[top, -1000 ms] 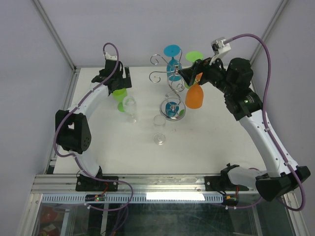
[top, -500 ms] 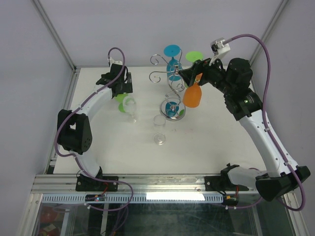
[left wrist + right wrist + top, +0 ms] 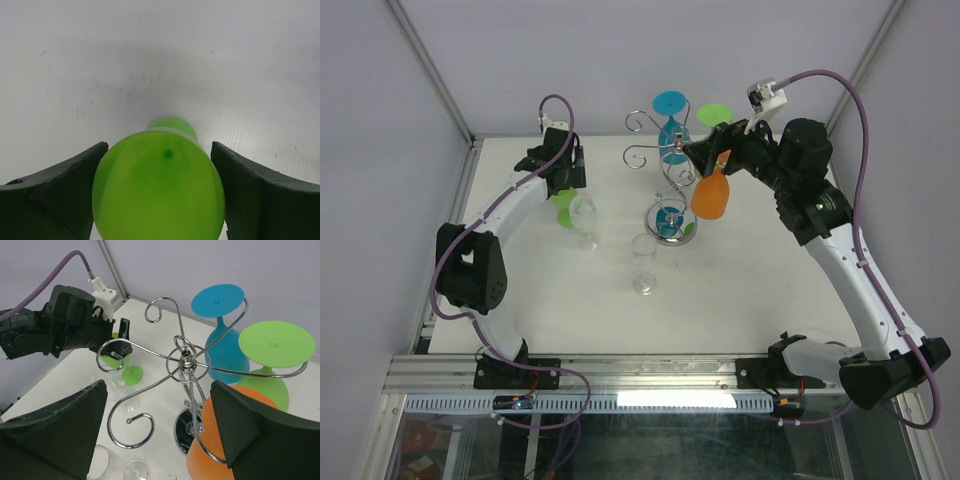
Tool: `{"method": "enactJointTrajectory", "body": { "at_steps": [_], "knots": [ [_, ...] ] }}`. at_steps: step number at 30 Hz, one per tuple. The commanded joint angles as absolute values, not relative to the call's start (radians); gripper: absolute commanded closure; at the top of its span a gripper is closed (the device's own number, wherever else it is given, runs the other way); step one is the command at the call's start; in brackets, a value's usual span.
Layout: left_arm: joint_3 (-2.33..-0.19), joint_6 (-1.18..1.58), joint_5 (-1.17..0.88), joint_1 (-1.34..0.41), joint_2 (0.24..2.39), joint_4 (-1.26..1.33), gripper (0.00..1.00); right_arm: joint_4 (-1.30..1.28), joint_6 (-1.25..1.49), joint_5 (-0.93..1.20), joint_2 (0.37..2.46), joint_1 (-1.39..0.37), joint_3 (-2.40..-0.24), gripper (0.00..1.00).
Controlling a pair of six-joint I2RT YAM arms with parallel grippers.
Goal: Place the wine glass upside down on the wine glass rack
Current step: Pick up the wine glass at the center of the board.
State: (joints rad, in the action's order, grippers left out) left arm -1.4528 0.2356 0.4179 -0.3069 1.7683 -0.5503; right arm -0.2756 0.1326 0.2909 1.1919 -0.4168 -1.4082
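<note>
Walls (image 3: pixel 620 50): plain pale grey panels.
Frame posts (image 3: pixel 430 72): slanting aluminium, at rear corners.
Table (image 3: pixel 740 290): white, faintly scuffed.
Light strip (image 3: pixel 675 398): bright, along near edge.

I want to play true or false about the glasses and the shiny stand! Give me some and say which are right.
1. A blue glass hangs upside down on the rack. True.
2. The left tool has a green glass between its fingers. True.
3. Two clear glasses are on the table. True.
4. The orange glass lies flat on the table. False: it is up in the air beside the rack, by the right tool.
5. Every curly arm of the rack holds a glass. False: several arms are bare.
</note>
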Motion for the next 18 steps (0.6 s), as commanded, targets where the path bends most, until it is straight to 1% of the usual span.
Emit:
{"method": "enactJointTrajectory", "body": {
  "at_steps": [1,8,13,18],
  "knots": [
    [-1.514,0.207,0.433,-0.306,1.687,-0.523,0.20,-0.256,0.117,0.270,1.170,-0.420,-1.407,0.13],
    [-1.548,0.175,0.448,-0.308,1.623,-0.518,0.24,-0.241,0.118,0.201,1.158,-0.421,-1.397,0.13],
    [-1.549,0.149,0.448,-0.307,1.545,-0.481,0.27,-0.200,0.120,0.165,1.133,-0.421,-1.350,0.12],
    [-1.522,0.136,0.441,-0.307,1.436,-0.423,0.30,-0.143,0.163,0.119,1.120,-0.421,-1.312,0.05]
  ]
}}
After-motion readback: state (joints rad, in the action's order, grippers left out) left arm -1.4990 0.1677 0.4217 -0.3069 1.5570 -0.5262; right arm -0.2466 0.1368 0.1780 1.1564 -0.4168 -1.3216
